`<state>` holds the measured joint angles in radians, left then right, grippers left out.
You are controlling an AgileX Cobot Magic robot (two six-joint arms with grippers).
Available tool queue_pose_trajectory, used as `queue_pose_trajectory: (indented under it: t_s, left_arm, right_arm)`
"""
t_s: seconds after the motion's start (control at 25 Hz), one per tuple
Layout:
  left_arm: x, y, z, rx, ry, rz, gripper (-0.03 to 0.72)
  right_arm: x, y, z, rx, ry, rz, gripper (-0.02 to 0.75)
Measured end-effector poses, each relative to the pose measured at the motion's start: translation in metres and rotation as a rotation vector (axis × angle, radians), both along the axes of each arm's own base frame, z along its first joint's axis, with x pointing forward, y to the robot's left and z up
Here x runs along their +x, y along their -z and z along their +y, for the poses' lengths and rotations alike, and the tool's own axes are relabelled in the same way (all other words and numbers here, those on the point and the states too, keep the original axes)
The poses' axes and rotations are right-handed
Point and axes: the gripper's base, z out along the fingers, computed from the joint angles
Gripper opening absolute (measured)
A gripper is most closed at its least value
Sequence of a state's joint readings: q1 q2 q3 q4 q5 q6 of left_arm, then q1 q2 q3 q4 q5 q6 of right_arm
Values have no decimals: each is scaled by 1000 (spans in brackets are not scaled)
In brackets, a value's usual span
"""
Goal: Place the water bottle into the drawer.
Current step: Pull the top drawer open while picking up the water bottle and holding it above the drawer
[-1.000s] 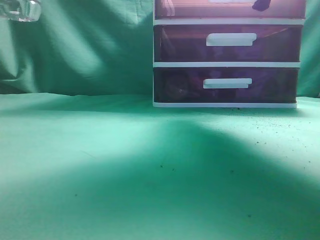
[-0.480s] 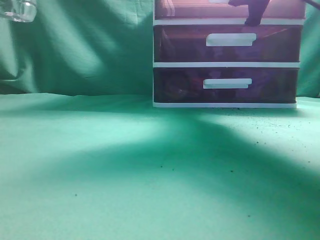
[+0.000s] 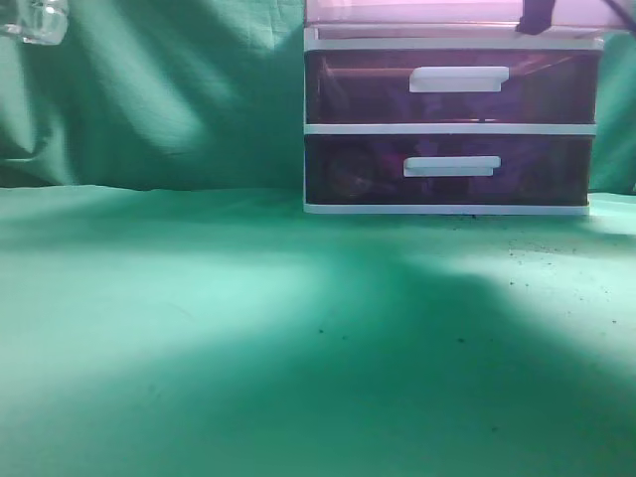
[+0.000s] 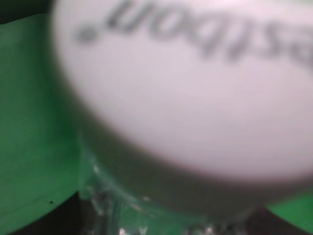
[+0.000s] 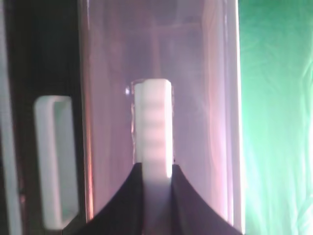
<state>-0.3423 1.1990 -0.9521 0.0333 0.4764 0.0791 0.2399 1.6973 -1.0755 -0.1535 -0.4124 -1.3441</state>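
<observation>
Exterior view: drawer (image 3: 457,12) now pulled out; right fingers (image 5: 152,196) clamp handle (image 5: 153,127).

Green cloth backdrop (image 3: 179,99) and tabletop (image 3: 248,338) (patchy shadows)

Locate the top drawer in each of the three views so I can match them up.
Exterior view: the top drawer is at the upper edge, right of centre, pale pink.
Left wrist view: not in it.
Right wrist view: it fills the centre, its handle between the right gripper fingers.
Shared landmark: the middle drawer's handle.
</observation>
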Motion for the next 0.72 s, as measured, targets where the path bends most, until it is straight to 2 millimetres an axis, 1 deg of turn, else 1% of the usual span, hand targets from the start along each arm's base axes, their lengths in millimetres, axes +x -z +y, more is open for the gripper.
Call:
queue_pose_trajectory:
  t_s: [0.28, 0.44, 0.52, 0.64, 0.72]
  left_arm:
    - [0, 0, 0, 3, 0, 3, 304]
    - [0, 0, 0, 0, 0, -4, 304]
    - [1, -2, -1, -9, 1, -28, 304]
    - [3, -5, -2, -29, 2, -67, 304]
    - [5, -12, -5, -59, 6, -100, 304]
  right_arm:
    - [-52, 3, -11, -5, -5, 37, 100]
    - [-72, 4, -15, -1, -6, 46, 100]
    - [-77, 5, -17, -2, -6, 51, 100]
    - [-78, 6, -17, -3, -6, 54, 100]
    - [-78, 6, -17, -3, -6, 54, 100]
